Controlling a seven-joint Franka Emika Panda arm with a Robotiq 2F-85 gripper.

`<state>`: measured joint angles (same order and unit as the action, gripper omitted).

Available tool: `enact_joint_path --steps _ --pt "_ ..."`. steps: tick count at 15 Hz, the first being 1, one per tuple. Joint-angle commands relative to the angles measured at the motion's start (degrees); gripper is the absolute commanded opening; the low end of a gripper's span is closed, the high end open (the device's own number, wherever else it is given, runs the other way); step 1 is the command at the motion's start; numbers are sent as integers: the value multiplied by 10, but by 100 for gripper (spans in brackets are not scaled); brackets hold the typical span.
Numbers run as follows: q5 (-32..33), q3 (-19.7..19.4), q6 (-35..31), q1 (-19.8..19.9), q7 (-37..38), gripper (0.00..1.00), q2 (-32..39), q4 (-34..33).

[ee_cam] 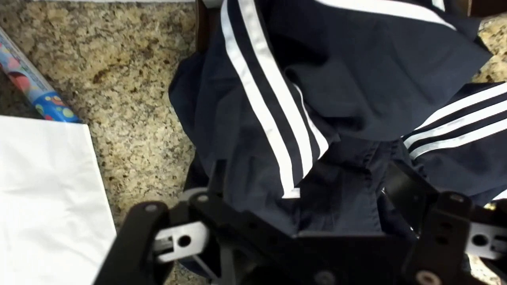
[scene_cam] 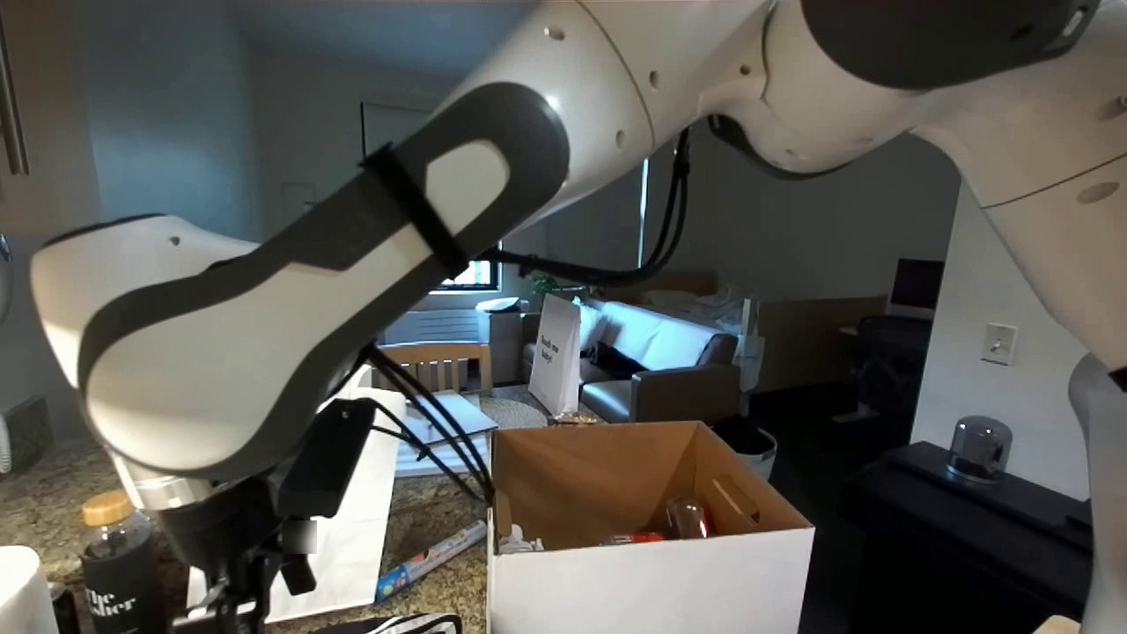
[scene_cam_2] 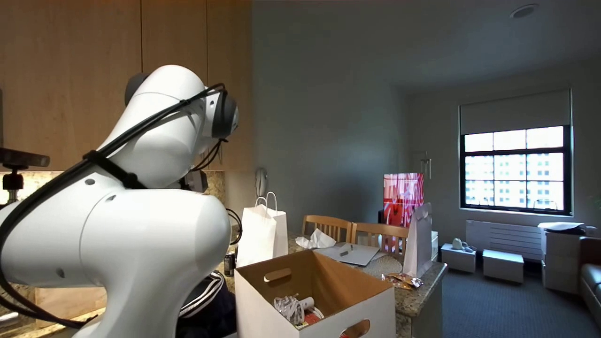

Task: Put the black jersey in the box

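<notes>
While the gripper [ee_cam: 311, 180] hangs over the black jersey [ee_cam: 380, 71], its fingers [ee_cam: 408, 188] stand spread well apart, dark folds showing between them in the wrist view. (Whether a fingertip touches the cloth, I cannot tell.) The garment lies soft and rumpled over the speckled granite counter [ee_cam: 122, 99], outside the box [scene_cam: 651, 586] and just beside it; flat white stripes run along its sleeves, and a puckered seam shows near the fingers. A glossy tube [ee_cam: 31, 85] with a bubbly print lies aslant near a white paper bag [scene_cam_2: 260, 234], creased but upright, with looped handles. Near the bag too, a bottle [scene_cam: 123, 572] with a tan cap and a dark, lettered sleeve stands upright.

The box is square-cornered cardboard, white-faced outside and plain brown within, with rounded slots cut through as handholds. In an exterior view it holds crinkled white strips [scene_cam_2: 288, 307], loosely heaped, a smooth white cylinder [scene_cam_2: 307, 303] beside them and something red [scene_cam_2: 312, 319], too hidden to name. A clear, rounded object [scene_cam: 687, 518] also shows inside it in an exterior view.
</notes>
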<state>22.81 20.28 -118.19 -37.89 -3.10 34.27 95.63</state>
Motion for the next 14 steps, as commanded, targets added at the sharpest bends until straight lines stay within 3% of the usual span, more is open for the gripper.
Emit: enact_joint_path --steps 1,7,14 --pt "9 -24 33 -37 -56 100 99 -116" --pt "12 -81 72 -87 -76 100 223 -249" --pt "-29 -72 164 -84 -189 100 327 -369"
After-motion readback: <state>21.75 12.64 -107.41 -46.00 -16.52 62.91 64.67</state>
